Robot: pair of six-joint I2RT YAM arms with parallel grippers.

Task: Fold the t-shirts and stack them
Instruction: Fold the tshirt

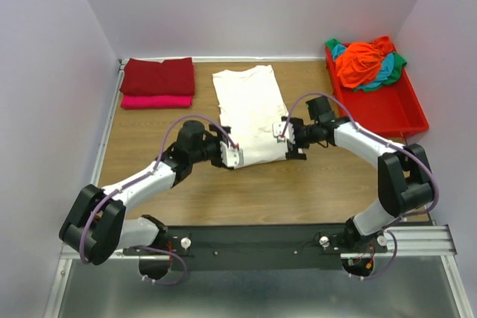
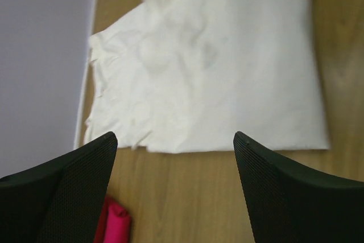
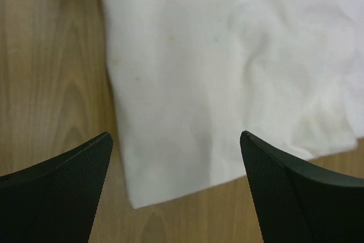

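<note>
T-shirts, left to right from the top camera: a folded dark red shirt (image 1: 158,76) sits at about 10 o'clock on the table (image 1: 313,191), close to the left wall (image 1: 45,72). A folded pink shirt (image 1: 156,101) pokes out under its near edge.

Next is the left gripper (image 1: 232,156), at the 7 o'clock corner of the cream-white shirt (image 1: 250,113). Its fingers are spread wide with nothing between them. In its wrist view the cloth edge runs just past the fingertips, and a bit of pink shows at 7 o'clock. Can't really tell from above whether the tips touch the cloth.

The cream-white shirt itself lies flat mid-table as a long panel running toward 12 o'clock, slightly tilted and a bit rumpled at one end.

The right gripper (image 1: 287,139) is at that shirt's 4 o'clock edge, also gaping wide and holding nothing. In its wrist view a shirt corner lies between its fingers.

At 2 o'clock a red tray (image 1: 387,113) sits against the right wall (image 1: 447,35), with a mixed heap (image 1: 365,61) of orange, teal and green shirts at its far end, well apart from the cream one.

Bare wood shows along 6 o'clock, plus strips either side of the cream shirt.
</note>
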